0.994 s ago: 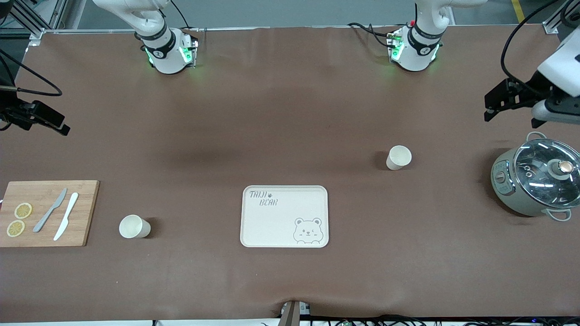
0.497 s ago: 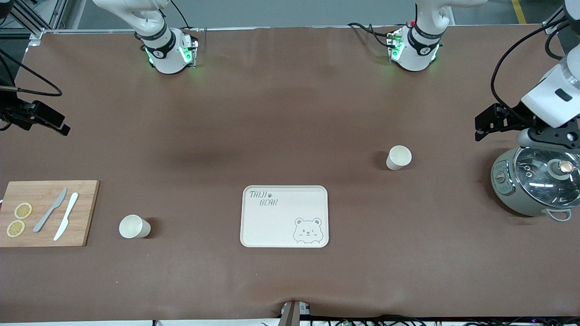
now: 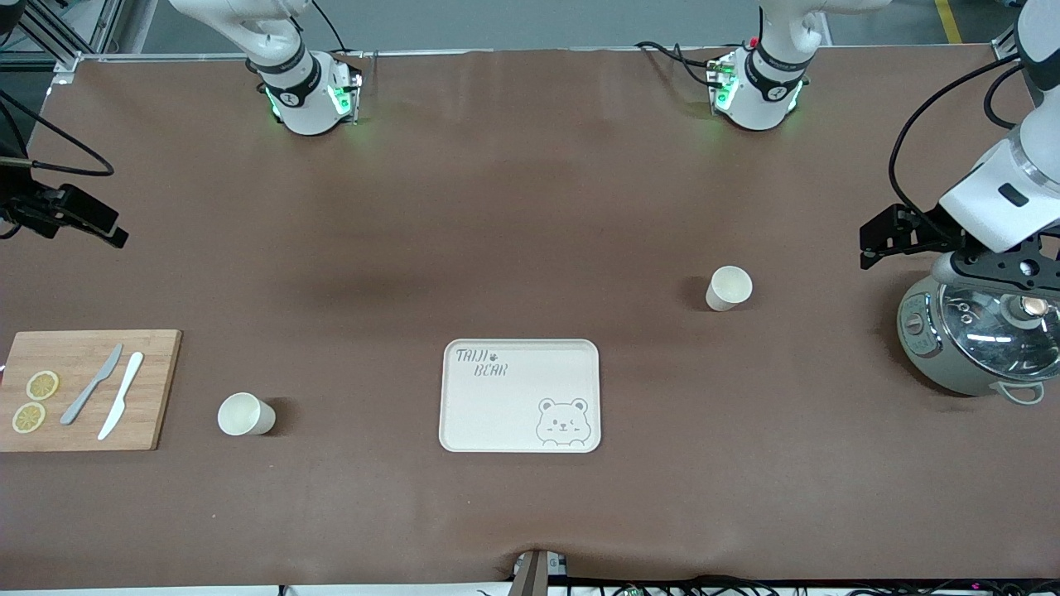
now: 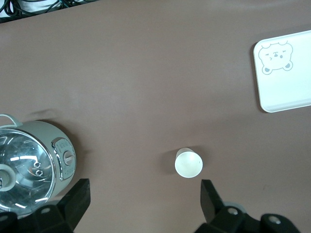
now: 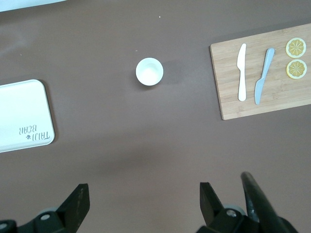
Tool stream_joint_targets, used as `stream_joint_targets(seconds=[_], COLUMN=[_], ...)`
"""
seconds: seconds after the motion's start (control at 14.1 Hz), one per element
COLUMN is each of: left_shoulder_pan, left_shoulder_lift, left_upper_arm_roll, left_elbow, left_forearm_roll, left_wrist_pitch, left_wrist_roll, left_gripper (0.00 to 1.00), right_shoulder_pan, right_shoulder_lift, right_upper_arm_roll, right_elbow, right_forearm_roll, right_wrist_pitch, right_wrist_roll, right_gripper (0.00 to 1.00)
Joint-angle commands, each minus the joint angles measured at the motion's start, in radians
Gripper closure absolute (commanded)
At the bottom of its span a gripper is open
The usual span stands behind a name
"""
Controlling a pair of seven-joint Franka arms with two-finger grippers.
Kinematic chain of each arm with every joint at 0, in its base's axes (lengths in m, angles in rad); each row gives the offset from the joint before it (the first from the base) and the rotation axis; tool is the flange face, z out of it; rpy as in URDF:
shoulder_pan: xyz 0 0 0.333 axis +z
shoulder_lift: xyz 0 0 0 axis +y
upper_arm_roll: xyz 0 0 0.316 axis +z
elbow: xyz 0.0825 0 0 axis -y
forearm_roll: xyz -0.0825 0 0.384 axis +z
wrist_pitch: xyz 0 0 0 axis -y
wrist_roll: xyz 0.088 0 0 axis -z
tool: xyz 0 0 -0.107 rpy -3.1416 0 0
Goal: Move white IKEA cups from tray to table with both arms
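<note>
Cups (image 3: pixel 729 289) upright beside tray (image 3: pixel 520 396)

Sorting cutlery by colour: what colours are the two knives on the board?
One knife is white, the other knife grey; the right wrist view shows them best.

Brown-covered table (image 3: pixel 497 207), grey floor (image 3: pixel 538 21)

Table layout, referenced to the bear tray (image 3: pixel 519 396)

One cup (image 3: pixel 729 288) farther from the front camera, toward the left arm's end; pot (image 3: pixel 977 331) near that end. Other cup (image 3: pixel 244 414) beside the tray toward the right arm's end, cutting board (image 3: pixel 87 389) with two knives (image 3: pixel 106 384) and lemon slices (image 3: pixel 35 401) past it.
</note>
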Motion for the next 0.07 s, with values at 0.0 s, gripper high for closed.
stream_joint_targets(seconds=[0.0], left_shoulder_pan=[0.000], left_shoulder_lift=[0.002], left_upper_arm_roll=[0.003], left_elbow=[0.007], left_forearm_roll=[-0.014], left_wrist_pitch=[0.012], left_wrist_roll=[0.013], left_gripper=[0.00], right_shoulder_pan=[-0.008], right_shoulder_lift=[-0.024], right_upper_arm_roll=[0.009], right_elbow=[-0.023], right_forearm_roll=[-0.013], right_wrist_pitch=[0.002], right_wrist_roll=[0.010], right_gripper=[0.00])
